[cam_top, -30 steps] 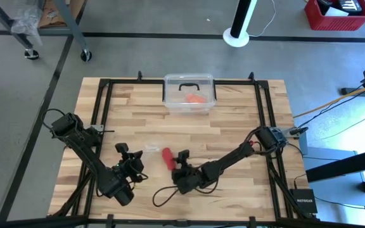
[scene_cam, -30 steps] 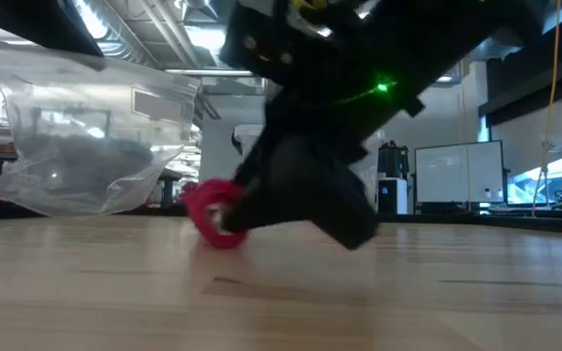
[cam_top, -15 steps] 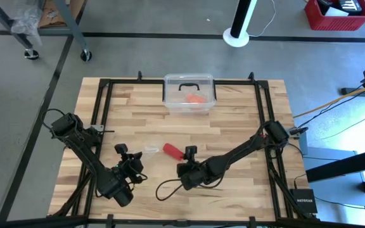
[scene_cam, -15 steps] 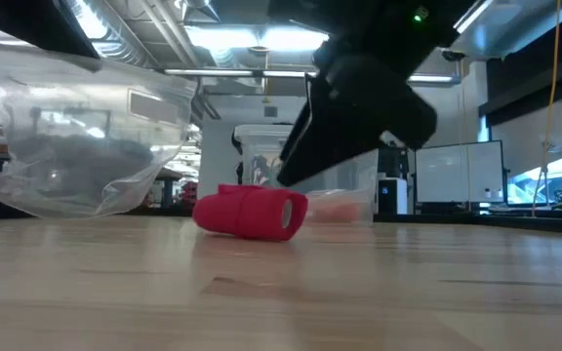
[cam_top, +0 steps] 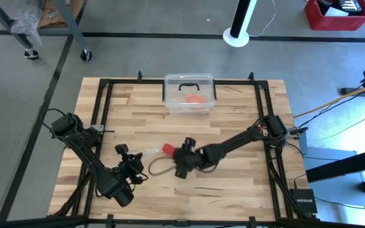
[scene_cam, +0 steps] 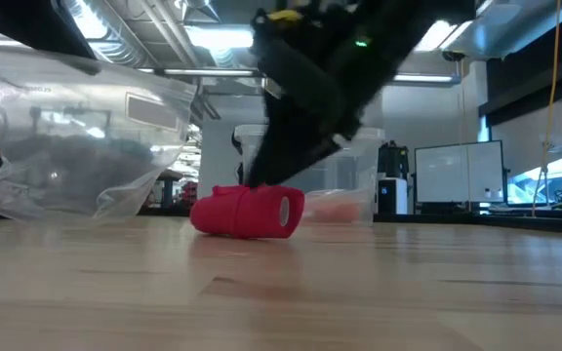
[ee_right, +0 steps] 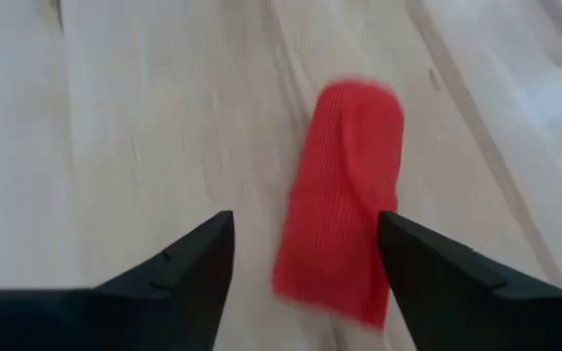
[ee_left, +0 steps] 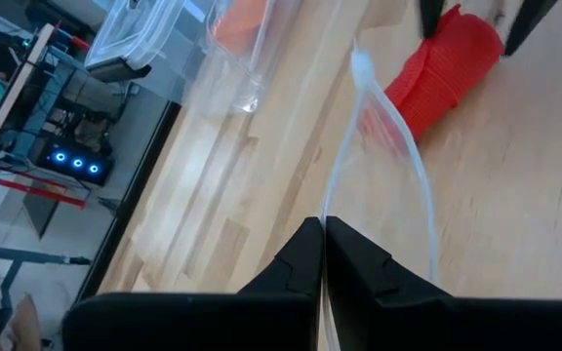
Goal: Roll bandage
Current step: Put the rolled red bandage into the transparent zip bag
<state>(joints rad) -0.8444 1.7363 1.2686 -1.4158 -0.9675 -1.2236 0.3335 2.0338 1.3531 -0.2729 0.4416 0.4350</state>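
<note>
The right gripper (ee_right: 305,263), jaws apart, hovers over the rolled red bandage (cam_top: 168,149) lying on its side mid-surface. The roll sits just off-centre, nearer one finger than the other, so the jaws should centre on its middle and close gently to avoid unwinding it. The left gripper (ee_left: 322,255), jaws together, pinches a clear plastic bag (scene_cam: 86,146) nearby.
</note>
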